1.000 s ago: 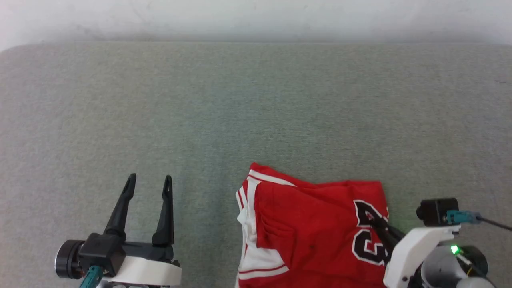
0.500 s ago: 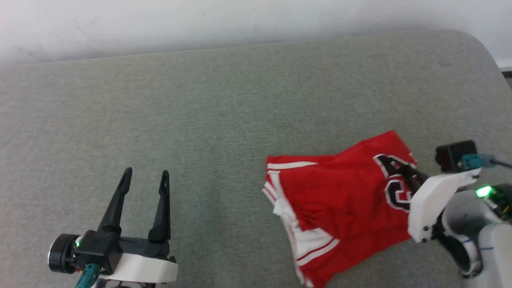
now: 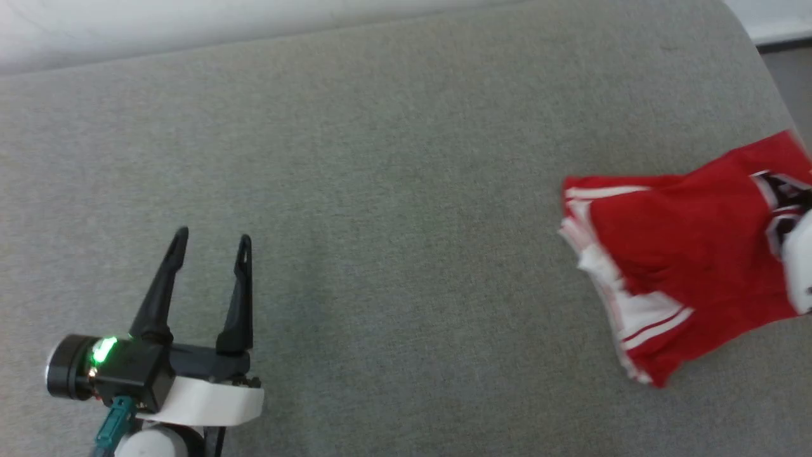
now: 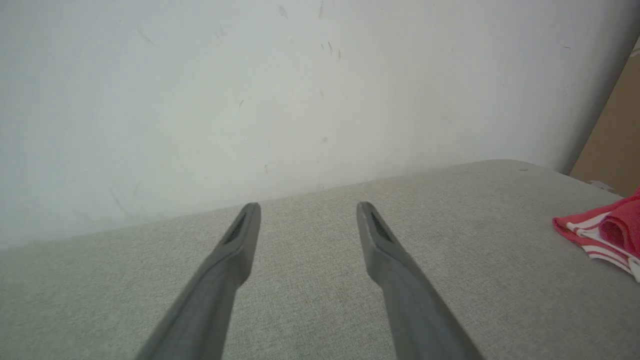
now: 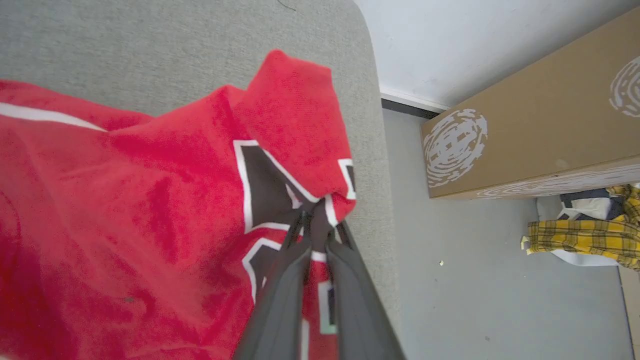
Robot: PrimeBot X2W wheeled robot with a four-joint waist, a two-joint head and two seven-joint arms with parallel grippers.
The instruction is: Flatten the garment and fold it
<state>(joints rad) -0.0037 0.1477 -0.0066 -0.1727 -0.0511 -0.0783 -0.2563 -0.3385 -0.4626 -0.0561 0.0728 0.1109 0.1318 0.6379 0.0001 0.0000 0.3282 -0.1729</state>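
The garment [image 3: 685, 254], a red jersey shirt with white red-striped sleeves, lies crumpled on the grey table [image 3: 393, 190] at the far right of the head view, close to the table's right edge. In the right wrist view my right gripper [image 5: 316, 220] is shut on a bunched fold of the garment [image 5: 150, 200] at its black, white-outlined print, and that fold is lifted a little. My left gripper [image 3: 213, 236] is open at the lower left, far from the shirt, with nothing between its fingers. The left wrist view shows the left gripper [image 4: 308, 207] open above bare table, with the garment [image 4: 605, 235] at the right edge.
Past the table's right edge [image 5: 375, 150] is a grey floor [image 5: 475, 280] with a long cardboard box [image 5: 530, 125] and a yellow plaid cloth [image 5: 585, 240]. A white wall [image 4: 250, 100] runs along the table's far side.
The head view has shifted. Beyond that, the garment, with my right gripper shut on it, has moved right toward the table's right edge and turned. The left gripper stays open.
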